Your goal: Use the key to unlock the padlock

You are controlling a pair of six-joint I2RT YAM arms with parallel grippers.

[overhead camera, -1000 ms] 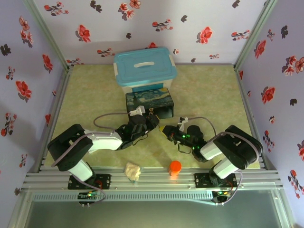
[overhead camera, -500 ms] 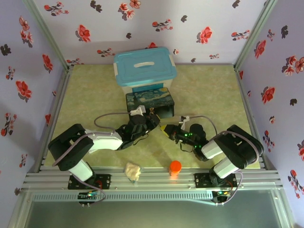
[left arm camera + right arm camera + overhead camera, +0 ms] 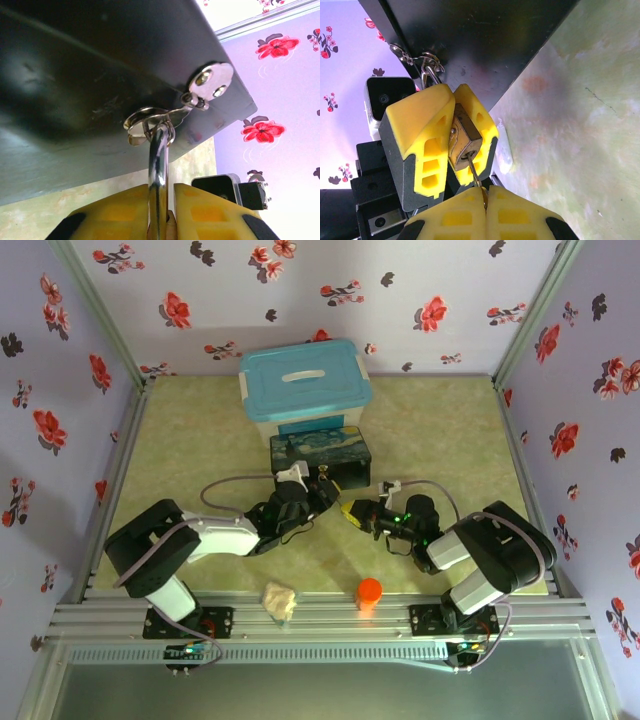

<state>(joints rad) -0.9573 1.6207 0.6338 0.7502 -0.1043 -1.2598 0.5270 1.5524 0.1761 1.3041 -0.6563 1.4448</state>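
The brass padlock [image 3: 464, 136] sits between the yellow fingers [image 3: 420, 135] of my left gripper [image 3: 161, 195], which is shut on it. Its silver shackle [image 3: 158, 165] runs up through the latch ring [image 3: 150, 124] on the dark front of the painted tin box [image 3: 320, 450]. The thin key [image 3: 474, 172] has its blade in the keyhole at the padlock's underside. My right gripper [image 3: 486, 196] is shut on the key's head. From above, the left gripper [image 3: 322, 490] and the right gripper [image 3: 352, 512] meet nose to nose in front of the tin.
A clear tub with a blue lid [image 3: 305, 380] stands directly behind the tin. An orange cylinder [image 3: 369, 592] and a crumpled pale lump [image 3: 280, 600] lie near the front rail. Flowered walls enclose the green mat [image 3: 450, 440], with free room right and left.
The right arm has shifted slightly, its wrist now a little farther back and right. The tin box has slid slightly right and away. Both grips are unchanged.
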